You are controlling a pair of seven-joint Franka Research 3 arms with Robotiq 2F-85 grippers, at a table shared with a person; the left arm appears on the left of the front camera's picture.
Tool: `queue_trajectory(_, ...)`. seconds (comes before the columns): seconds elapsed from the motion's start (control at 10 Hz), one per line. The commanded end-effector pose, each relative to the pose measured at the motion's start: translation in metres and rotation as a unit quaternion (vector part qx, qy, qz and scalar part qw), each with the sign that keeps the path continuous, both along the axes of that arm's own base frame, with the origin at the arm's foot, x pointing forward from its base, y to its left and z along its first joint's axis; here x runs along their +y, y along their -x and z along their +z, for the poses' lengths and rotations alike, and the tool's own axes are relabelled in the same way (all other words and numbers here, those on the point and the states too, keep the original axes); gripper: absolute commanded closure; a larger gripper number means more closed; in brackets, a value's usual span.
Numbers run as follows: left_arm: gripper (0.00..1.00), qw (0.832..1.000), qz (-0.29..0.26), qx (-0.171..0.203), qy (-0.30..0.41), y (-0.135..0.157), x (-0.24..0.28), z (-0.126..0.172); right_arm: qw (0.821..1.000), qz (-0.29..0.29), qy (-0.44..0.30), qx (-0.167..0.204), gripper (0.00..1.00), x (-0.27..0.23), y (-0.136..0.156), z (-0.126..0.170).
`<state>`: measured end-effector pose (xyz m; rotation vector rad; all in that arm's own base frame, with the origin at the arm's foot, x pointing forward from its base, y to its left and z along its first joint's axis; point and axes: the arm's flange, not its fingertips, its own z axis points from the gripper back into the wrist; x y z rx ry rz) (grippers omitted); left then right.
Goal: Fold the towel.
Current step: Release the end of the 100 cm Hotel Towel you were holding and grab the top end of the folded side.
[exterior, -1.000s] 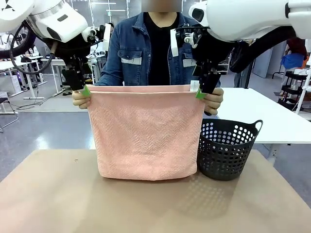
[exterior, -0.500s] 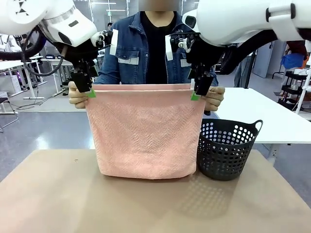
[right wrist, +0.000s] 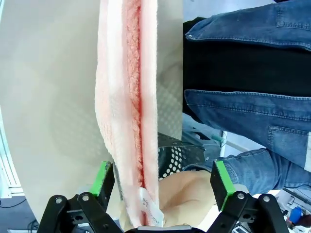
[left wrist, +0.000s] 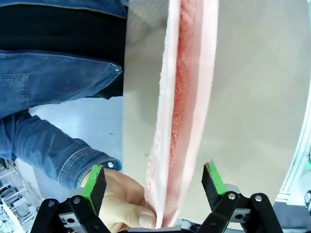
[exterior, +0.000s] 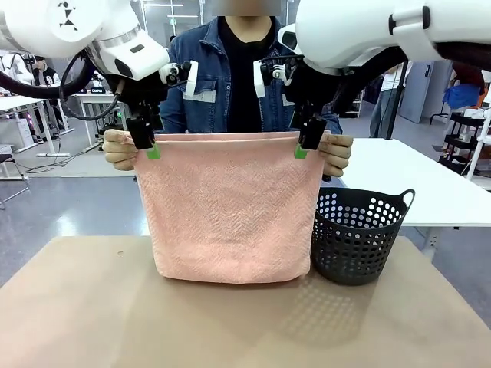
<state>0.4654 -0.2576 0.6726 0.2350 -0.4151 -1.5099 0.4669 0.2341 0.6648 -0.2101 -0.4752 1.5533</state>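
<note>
The towel (exterior: 230, 207), salmon-pink terry with a woven herringbone zigzag, hangs as a doubled rectangle in the middle of the front view, its rounded bottom edge meeting the matte tan table (exterior: 230, 330). A person in a denim jacket holds its top corners with a hand at centre left (exterior: 119, 149) and a hand at centre right (exterior: 337, 155). The left pincer (exterior: 154, 151) and right pincer (exterior: 301, 150), black with green pads, sit at those corners. In each wrist view the fingers stand wide apart, straddling the plush two-layer top edge without clamping it. At the towel's lower right, just beside it, stands a round black plastic basket (exterior: 359, 234) pierced with holes
</note>
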Motion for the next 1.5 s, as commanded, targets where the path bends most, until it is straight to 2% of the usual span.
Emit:
queue_trajectory(0.0, 0.0, 1.0, -0.004, 0.014, -0.027, -0.011, -0.002, 0.005, 1.0, -0.009, 0.021, 0.012, 0.0, 0.006, -0.009, 0.002)
queue_trajectory(0.5, 0.0, 0.999, 0.011, 0.043, -0.029, -0.026, 0.003, -0.015, 0.998, -0.02, 0.027, 0.045, 0.0, 0.011, -0.02, -0.021)
queue_trajectory(0.6, 0.29, 0.998, 0.014, 0.045, -0.029, -0.028, 0.004, -0.016, 0.998, -0.022, 0.029, 0.043, 0.0, 0.011, -0.021, -0.021)
queue_trajectory(0.7, 0.58, 0.999, 0.004, 0.044, -0.029, -0.027, 0.004, -0.017, 0.999, -0.026, 0.041, 0.025, 0.47, 0.012, -0.022, -0.021)
queue_trajectory(0.8, 0.88, 0.999, 0.005, 0.044, -0.026, -0.027, 0.004, -0.017, 0.998, -0.025, 0.042, 0.026, 0.59, 0.013, -0.021, -0.021)
queue_trajectory(0.9, 1.0, 0.999, 0.004, 0.043, -0.024, -0.026, 0.004, -0.017, 0.998, -0.025, 0.041, 0.029, 1.0, 0.013, -0.022, -0.021)
queue_trajectory(1.1, 1.0, 0.999, 0.008, 0.043, -0.02, -0.026, 0.006, -0.016, 0.998, -0.024, 0.037, 0.035, 1.0, 0.011, -0.022, -0.021)
queue_trajectory(1.2, 0.95, 0.999, 0.006, 0.042, -0.021, -0.025, 0.006, -0.015, 0.998, -0.022, 0.036, 0.036, 0.87, 0.01, -0.022, -0.02)
queue_trajectory(1.3, 1.0, 0.999, 0.004, 0.041, -0.026, -0.024, 0.006, -0.016, 0.999, -0.02, 0.038, 0.034, 0.96, 0.01, -0.021, -0.021)
queue_trajectory(1.4, 1.0, 0.999, 0.002, 0.041, -0.025, -0.024, 0.006, -0.017, 0.998, -0.02, 0.038, 0.035, 1.0, 0.01, -0.022, -0.022)
